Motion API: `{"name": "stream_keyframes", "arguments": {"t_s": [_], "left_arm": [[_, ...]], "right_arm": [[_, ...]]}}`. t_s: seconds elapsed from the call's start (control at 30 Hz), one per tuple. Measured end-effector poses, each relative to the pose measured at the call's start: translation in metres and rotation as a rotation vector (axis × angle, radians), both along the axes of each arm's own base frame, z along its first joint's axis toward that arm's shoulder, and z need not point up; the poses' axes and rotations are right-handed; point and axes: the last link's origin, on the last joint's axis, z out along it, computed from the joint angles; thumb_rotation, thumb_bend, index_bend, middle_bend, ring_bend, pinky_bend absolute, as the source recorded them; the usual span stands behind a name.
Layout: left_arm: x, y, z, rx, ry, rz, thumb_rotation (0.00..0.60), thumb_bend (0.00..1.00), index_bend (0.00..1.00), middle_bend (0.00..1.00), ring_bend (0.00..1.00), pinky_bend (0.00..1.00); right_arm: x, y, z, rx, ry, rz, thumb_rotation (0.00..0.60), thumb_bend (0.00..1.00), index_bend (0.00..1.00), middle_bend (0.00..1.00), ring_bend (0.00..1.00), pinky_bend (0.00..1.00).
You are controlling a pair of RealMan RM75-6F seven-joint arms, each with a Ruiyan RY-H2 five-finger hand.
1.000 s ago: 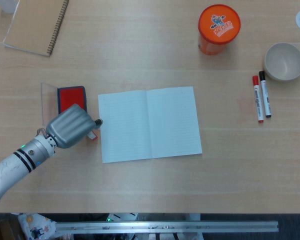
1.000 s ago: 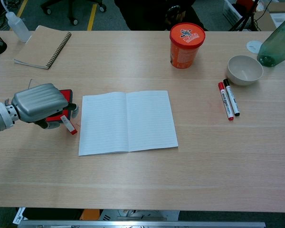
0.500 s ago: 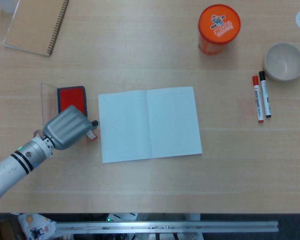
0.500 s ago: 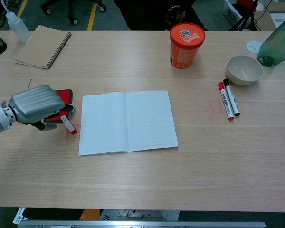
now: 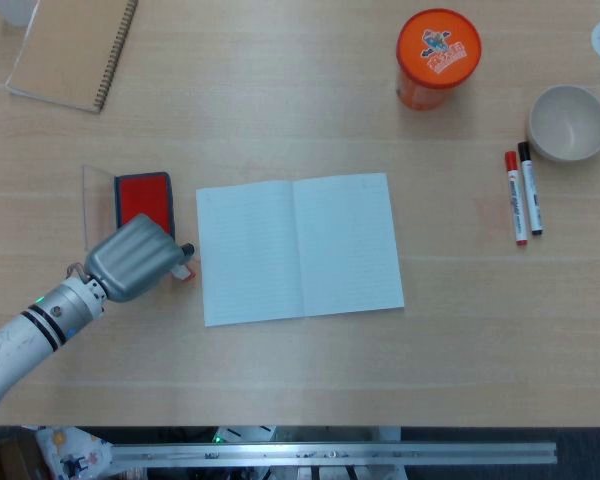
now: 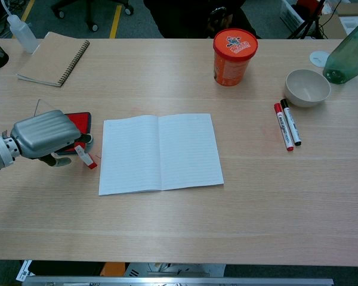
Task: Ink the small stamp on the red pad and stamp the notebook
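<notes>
The open notebook lies flat mid-table with blank lined pages. Left of it sits the red ink pad, its clear lid folded open. My left hand is down low over the near part of the pad, fingers curled downward. The small stamp, white with a red end, leans under the fingertips with its red end on the table beside the notebook's left edge. The hand's back hides whether the fingers pinch it. My right hand appears in neither view.
A spiral notebook lies at the far left. An orange canister stands behind the notebook. At right are a bowl, a red marker and a black marker.
My left hand has drawn back to the left and toward the near edge, uncovering more of the ink pad. The stamp's red end has stayed in place.
</notes>
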Motion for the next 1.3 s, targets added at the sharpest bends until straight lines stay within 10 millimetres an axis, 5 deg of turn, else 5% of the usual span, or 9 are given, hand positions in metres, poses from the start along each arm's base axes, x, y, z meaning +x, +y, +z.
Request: {"name": "stream_keyframes", "arguments": {"t_s": [1.3], "left_arm": [[0.008, 0.002, -0.017, -0.030, -0.013, -0.024, 0.600, 0.24, 0.47, 0.95, 0.88, 0.85]], "right_arm": [[-0.006, 0.006, 0.004, -0.011, 0.001, -0.020, 0.600, 0.20, 0.19, 0.32, 0.27, 0.35]]}}
